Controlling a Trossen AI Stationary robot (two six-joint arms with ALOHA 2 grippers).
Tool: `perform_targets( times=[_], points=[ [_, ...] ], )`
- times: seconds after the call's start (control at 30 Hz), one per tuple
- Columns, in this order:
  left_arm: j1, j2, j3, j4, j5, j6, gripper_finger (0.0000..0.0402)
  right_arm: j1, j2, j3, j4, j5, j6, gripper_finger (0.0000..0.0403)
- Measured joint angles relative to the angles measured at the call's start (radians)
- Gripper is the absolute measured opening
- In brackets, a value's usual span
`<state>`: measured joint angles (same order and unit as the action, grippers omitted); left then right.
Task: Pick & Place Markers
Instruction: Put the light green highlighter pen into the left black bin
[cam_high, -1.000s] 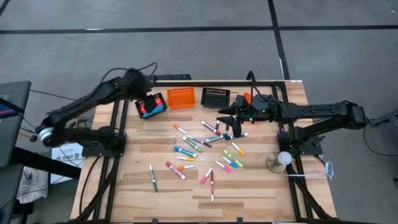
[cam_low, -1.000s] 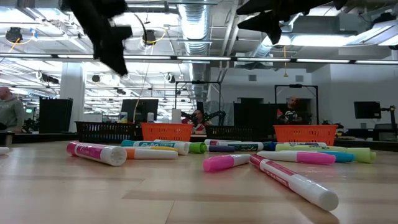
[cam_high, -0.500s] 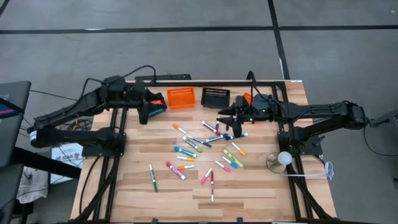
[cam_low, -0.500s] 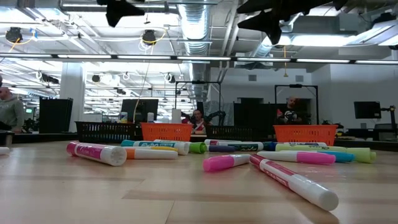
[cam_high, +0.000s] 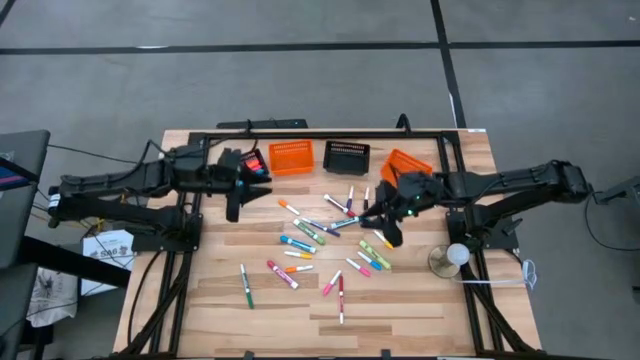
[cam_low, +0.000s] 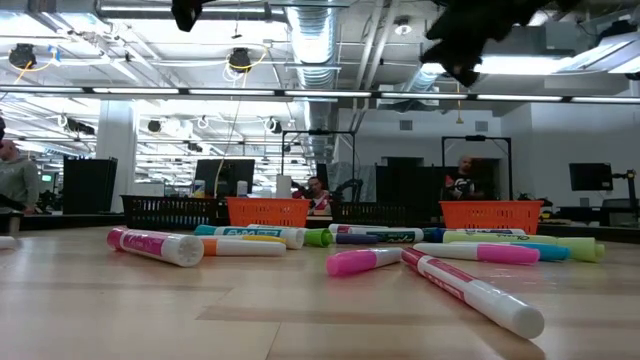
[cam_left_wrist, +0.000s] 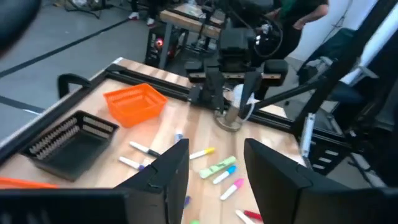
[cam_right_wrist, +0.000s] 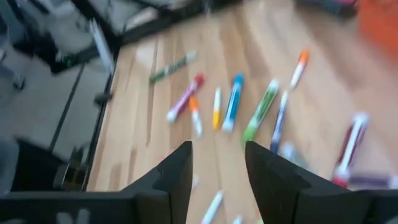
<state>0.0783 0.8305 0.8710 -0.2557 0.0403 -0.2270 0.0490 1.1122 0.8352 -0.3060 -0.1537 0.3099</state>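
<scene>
Surface: light wooden table (cam_high: 420, 305) with a black frame rail along its far edge and sides. Far edge holds an orange basket (cam_high: 291, 156) and a black basket (cam_high: 346, 155); a second orange basket (cam_high: 408, 162) sits tilted further right. A round stand with a white ball (cam_high: 453, 256) stands near the right edge.

Room: grey floor around the table. Low view shows an open hall with ceiling ducts, monitors and a few people in the background.

Markers (cam_high: 330, 235): scattered loose across the middle of the table, all lying flat, none held. One green-capped marker (cam_high: 245, 284) lies apart toward the left front. In the low view a pink-capped marker (cam_low: 154, 246) lies nearest on the left.

Left gripper (cam_high: 238, 188): above the left far part of the table, near the first orange basket, well apart from the marker scatter. Left wrist view shows its fingers (cam_left_wrist: 168, 174) apart with nothing between them.

Right gripper (cam_high: 385, 222): above the right edge of the scatter, high over the markers there. Right wrist view, blurred, shows its fingers (cam_right_wrist: 177, 174) apart and empty, markers (cam_right_wrist: 233, 102) on the wood beyond them.
</scene>
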Motion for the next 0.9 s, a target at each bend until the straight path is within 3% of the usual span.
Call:
perform_targets(
  times=[0.23,0.57,0.9],
  points=[
    [-0.053,-0.115,-0.111,0.088,-0.056,-0.052,0.0145,0.089,0.000,0.000,-0.220,0.002,0.134,0.0121],
    [-0.060,-0.312,-0.225,0.101,-0.056,-0.077,0.0145,0.135,0.026,0.000,-0.266,0.006,0.248,0.0158],
    [-0.060,-0.439,-0.325,0.102,-0.056,-0.091,0.0145,0.153,0.267,0.042,-0.290,-0.080,0.284,0.0186]
  ],
)
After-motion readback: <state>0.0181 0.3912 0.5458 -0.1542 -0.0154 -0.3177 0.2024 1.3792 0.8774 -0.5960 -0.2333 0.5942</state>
